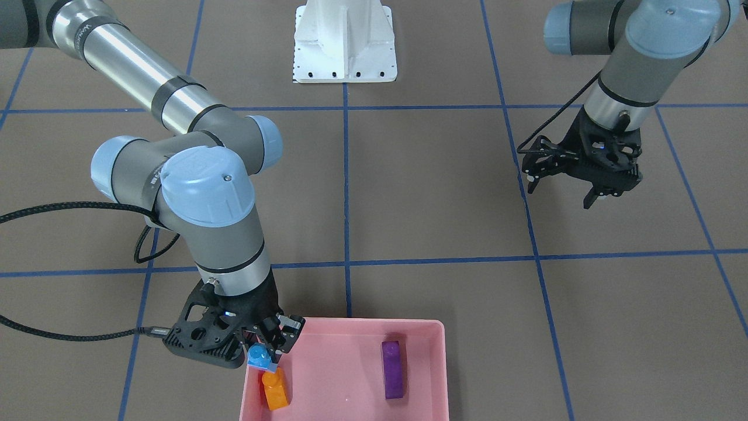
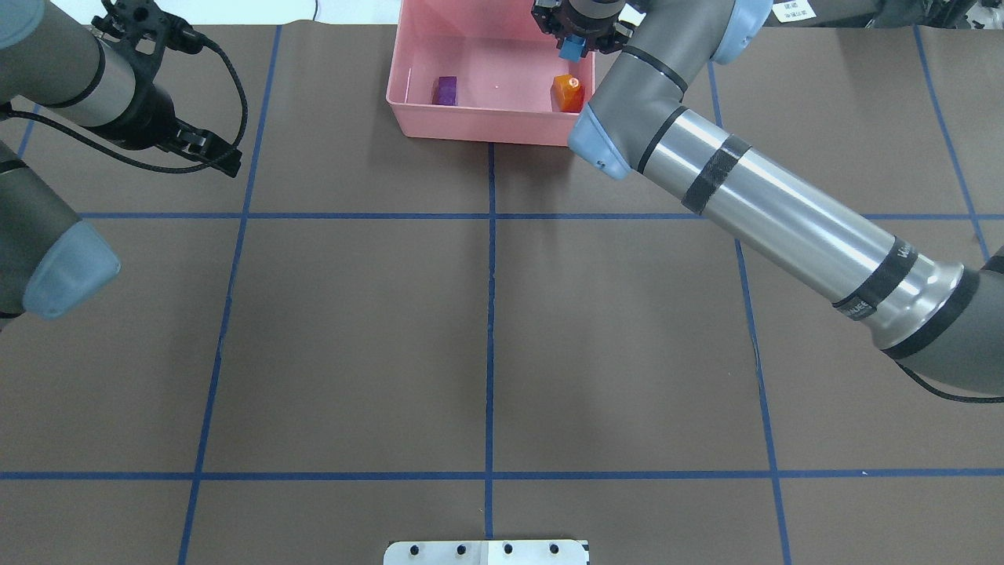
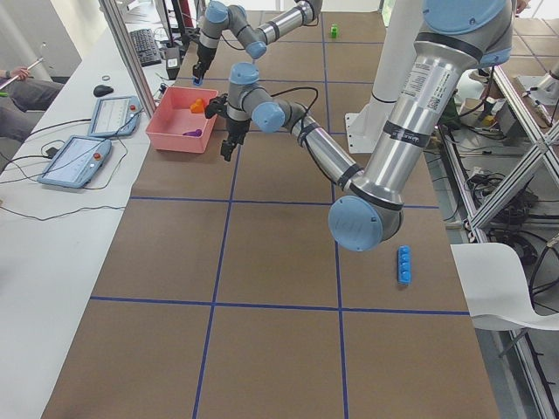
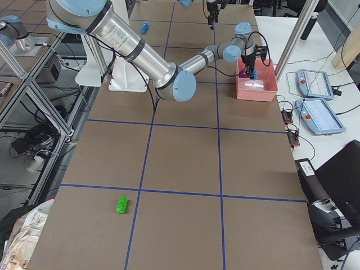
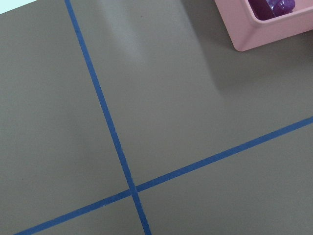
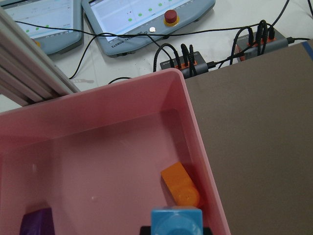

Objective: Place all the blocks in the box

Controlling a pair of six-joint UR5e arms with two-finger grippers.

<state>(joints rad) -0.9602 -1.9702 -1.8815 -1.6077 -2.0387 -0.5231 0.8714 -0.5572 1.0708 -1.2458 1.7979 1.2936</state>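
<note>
The right gripper [image 1: 266,344] pinches the small blue brick [image 1: 258,355] just above the pink box [image 1: 374,322], near the box's 10 o'clock corner in the front-facing view. The orange brick [image 1: 274,390] lies inside at 5 o'clock of it and the purple brick [image 1: 392,369] lies toward 3 o'clock. The left gripper [image 1: 561,190] hangs over the table [image 1: 432,193] with fingers spread, while the long blue brick [image 3: 403,264] and the green brick [image 4: 121,204] lie on the table, well apart from the box.
</note>
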